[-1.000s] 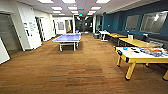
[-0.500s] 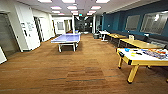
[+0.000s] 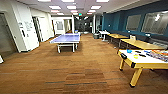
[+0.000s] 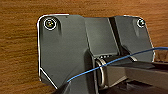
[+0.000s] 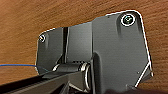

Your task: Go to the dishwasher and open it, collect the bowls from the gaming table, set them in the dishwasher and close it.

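1. Under both wrists, and so under each tool, lies the brown wood-grain floor [image 4: 20, 50], which runs on across the whole room in the head view.
2. Left tool: I cannot tell whether it is released or clenched. A thin blue cable [image 4: 112, 62] crosses in front of the dark wrist plate.
3. Right tool: again I cannot tell whether it is released or clenched. The floor [image 5: 37, 17] shows beyond the plate.
4. Well apart from both tools, ahead and on the robot's right, stands the gaming table [image 3: 147, 61], a worktop with a white top, a yellowish edge and yellow legs.
5. On that worktop, near its closer end, sits the blue bowl [image 3: 129, 51]. The yellow-green bowl [image 3: 135, 56] is just beside it, on the side nearer the robot.
6. Flat black paddles [image 3: 140, 53] lie next to the bowls, and colourful items cover the far right part of the top.
7. Farther from the tools, straight ahead and slightly left, is a blue table-tennis table [image 3: 66, 38].
8. Along the dark teal wall on the right are yellow wood-topped tables [image 3: 142, 44].
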